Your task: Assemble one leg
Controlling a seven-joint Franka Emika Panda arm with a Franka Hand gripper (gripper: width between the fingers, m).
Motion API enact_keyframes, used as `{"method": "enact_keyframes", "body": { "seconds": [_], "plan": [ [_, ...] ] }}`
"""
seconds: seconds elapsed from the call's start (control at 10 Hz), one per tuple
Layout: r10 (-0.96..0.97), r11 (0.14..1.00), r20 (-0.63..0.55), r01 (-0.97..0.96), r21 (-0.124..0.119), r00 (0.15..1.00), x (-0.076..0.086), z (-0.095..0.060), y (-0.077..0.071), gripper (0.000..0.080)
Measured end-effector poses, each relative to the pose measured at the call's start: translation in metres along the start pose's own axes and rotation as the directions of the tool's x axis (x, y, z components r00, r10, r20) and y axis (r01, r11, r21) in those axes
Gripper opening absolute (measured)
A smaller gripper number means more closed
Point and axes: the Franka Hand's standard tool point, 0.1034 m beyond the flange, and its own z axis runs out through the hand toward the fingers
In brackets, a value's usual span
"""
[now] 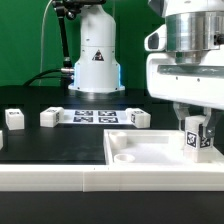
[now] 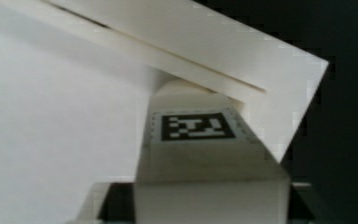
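Pinching 1 leg [image 1: 192, 137] in the pincer [image 1: 193, 128], long axis upright, standing in the panel [image 1: 150, 152] corner nearest the exterior view's right.

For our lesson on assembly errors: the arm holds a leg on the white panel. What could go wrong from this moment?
1. The leg is pinched only at its upper part by the gripper; it might tilt or slip.
2. It stands in the corner of the square panel; slight misalignment could make it miss the corner recess and jam against the edge.
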Motion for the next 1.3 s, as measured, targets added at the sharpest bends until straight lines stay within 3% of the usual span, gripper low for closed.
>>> {"method": "enact_keyframes", "body": {
  "seconds": [0.3, 0.7, 0.8, 0.9, 1.0, 1.1, 1.3],
  "plan": [
    [0.256, 0.967, 0.015, -0.256, -0.007, 0.967, 0.0005, -0.0001, 0.0018, 0.0294],
    [0.408, 0.913, 0.024, -0.408, -0.012, 0.912, -0.0011, 0.0002, 0.0020, 0.0294],
    [0.463, 0.886, 0.028, -0.463, -0.014, 0.886, -0.0023, 0.0010, 0.0020, 0.0383],
    [0.433, 0.902, 0.028, -0.432, -0.013, 0.901, -0.0020, 0.0013, 0.0022, 0.0383],
    [0.364, 0.931, 0.029, -0.364, -0.009, 0.931, -0.0006, 0.0010, 0.0019, 0.0574],
    [0.350, 0.937, 0.029, -0.350, -0.002, 0.936, 0.0002, 0.0007, 0.0008, 0.0626],
    [0.159, 0.987, 0.030, -0.159, -0.003, 0.987, 0.0003, 0.0005, 0.0008, 0.0645]
  ]
}}
